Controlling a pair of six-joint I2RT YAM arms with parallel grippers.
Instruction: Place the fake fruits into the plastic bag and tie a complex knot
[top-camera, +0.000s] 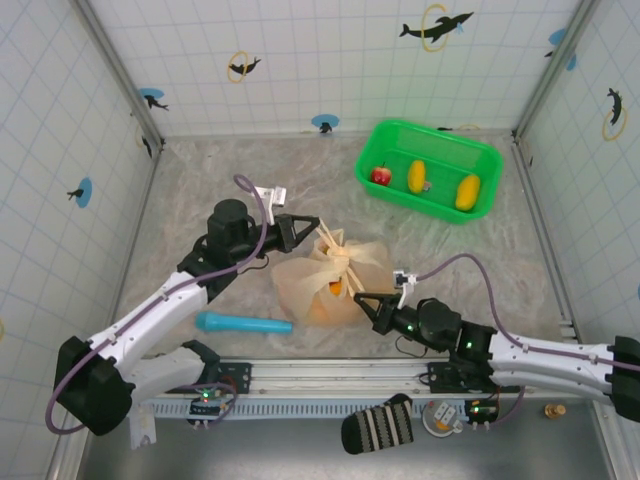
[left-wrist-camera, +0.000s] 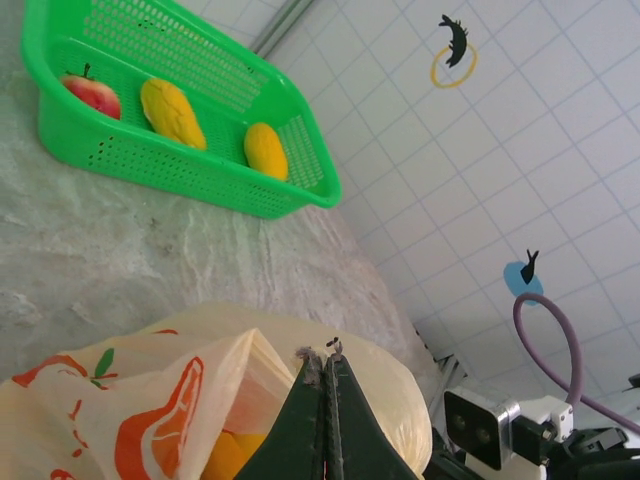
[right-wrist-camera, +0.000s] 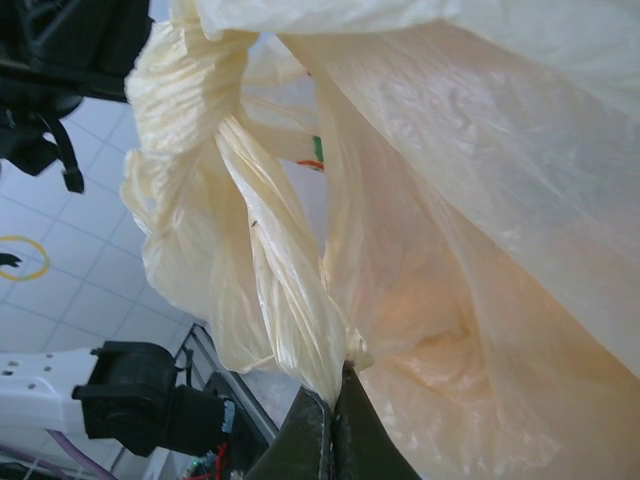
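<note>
**Top external:** The plastic bag (top-camera: 305, 285) sits mid-table between the two arms, with an orange fruit (top-camera: 337, 289) showing through its film. The left gripper (top-camera: 316, 228) is closed at the bag's far-left corner. Taut handle strips (top-camera: 330, 237) run from its tip down-right to the gathered neck, so it appears to be pinching them. The right gripper (top-camera: 358, 298) is closed against the bag's near-right side. The handles' long axis therefore runs on a diagonal from one gripper to the other. Well apart at the far right, the green basket (top-camera: 440, 134) holds an apple (top-camera: 381, 175) and two yellow fruits (top-camera: 417, 177).

**Left wrist:** The left gripper (left-wrist-camera: 323, 352) has its jaws pressed together above the printed plastic bag (left-wrist-camera: 385, 395). Whether film is caught between them is hard to confirm here. The green basket (left-wrist-camera: 180, 165) lies beyond.

**Right wrist:** The right gripper (right-wrist-camera: 333, 395) clamps the end of a twisted handle (right-wrist-camera: 270, 290), which rises up-left away from the bag's body (right-wrist-camera: 480, 200). Any knotting likely depends on pulling along that diagonal.
</note>
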